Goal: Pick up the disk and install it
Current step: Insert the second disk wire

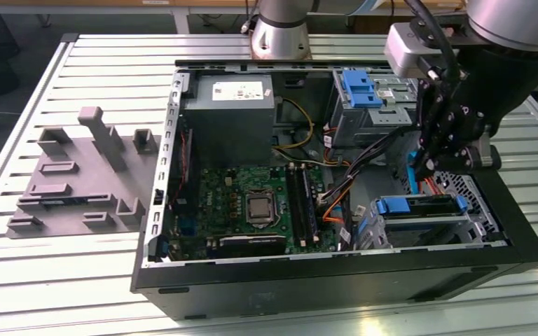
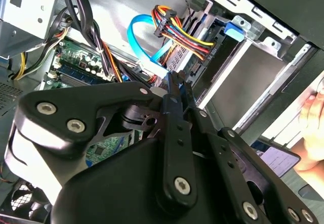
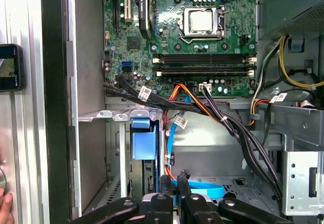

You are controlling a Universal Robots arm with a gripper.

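Just beside the claw (image 1: pixel 425 172), inside the open computer case (image 1: pixel 344 280), the disk (image 1: pixel 419 205) sits in the drive cage (image 1: pixel 437 227) with its blue side rail facing up. In the exterior view the claw hangs down into the case from the arm. Its tips are close above the cage's far end, near the disk's rail but apart from it.

In both wrist views the claw (image 3: pixel 174 177) (image 2: pixel 179 80) is clenched, its two black fingers (image 3: pixel 165 183) drawn almost together with nothing gripped between them. The first wrist view shows the disk (image 3: pixel 144 142) edge-on in its slot, close beside the fingers, with a light-blue flat cable (image 3: pixel 202 188) lying just behind them. In the second wrist view the blue rail tab (image 2: pixel 234 29) is beyond the fingertips, and a bundle of coloured power wires (image 2: pixel 177 32) hangs near them.

Farther from the claw, toward the exterior view's left, the green motherboard (image 1: pixel 250 203) lies on the case floor, and the large grey metal box (image 1: pixel 227 115) stands beyond it. A bare blue bracket (image 1: pixel 358 87) sits in the upper bay behind the claw. Well apart from the claw, outside the case, a grey fixture (image 1: pixel 78 175) rests on the slatted table (image 1: pixel 26 280). A person's hand (image 2: pixel 311 128) shows outside the case wall.
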